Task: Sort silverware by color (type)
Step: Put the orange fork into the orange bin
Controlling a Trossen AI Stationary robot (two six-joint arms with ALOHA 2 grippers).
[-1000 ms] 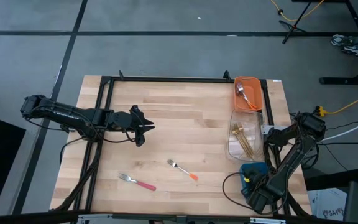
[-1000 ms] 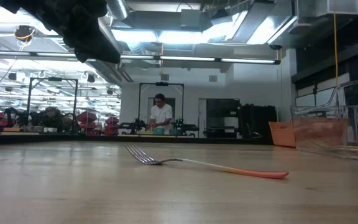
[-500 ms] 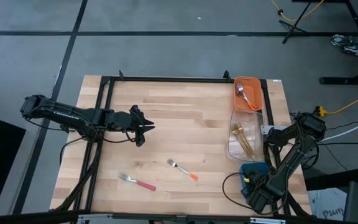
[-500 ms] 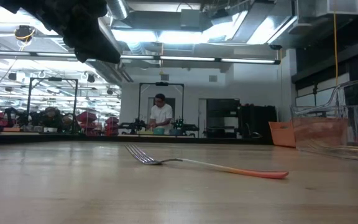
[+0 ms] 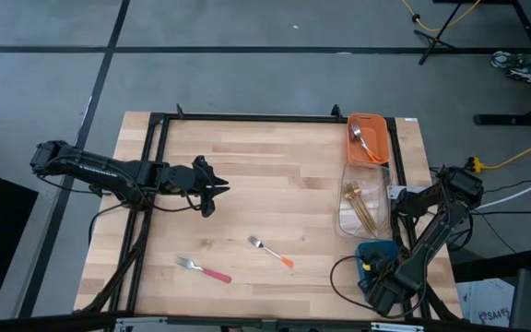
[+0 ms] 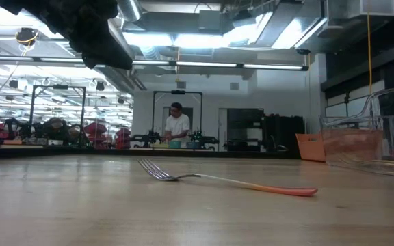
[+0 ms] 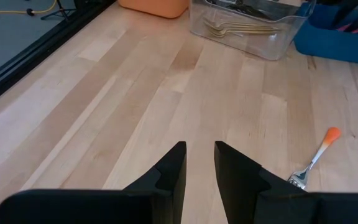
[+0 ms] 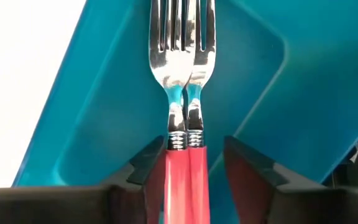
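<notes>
My right hand [image 8: 185,163] sits over the blue bin [image 5: 376,256] at the right front corner of the surface [image 5: 275,175]. Fingers stand apart on either side of a pink-red-handled fork [image 8: 184,81]; small gaps show between pads and handle, so nothing is gripped. Fork's tines point into the bin, with a second pink-red-handled fork beside it.

My left hand [image 5: 218,192] hovers over the left-middle of the surface, fingers [image 7: 171,171] narrowly parted, empty.

Two forks lie loose on the wood: an orange-handled fork [image 5: 271,252] near front centre, and a third pink-handled fork [image 5: 204,270] to its left, closer to the front edge.

Clear bin [image 5: 365,207] holds gold utensils [image 5: 359,208]. Orange bin [image 5: 367,138] behind it holds a silver-headed piece [image 5: 361,140].

A person [image 6: 177,126] stands far back in the room.
</notes>
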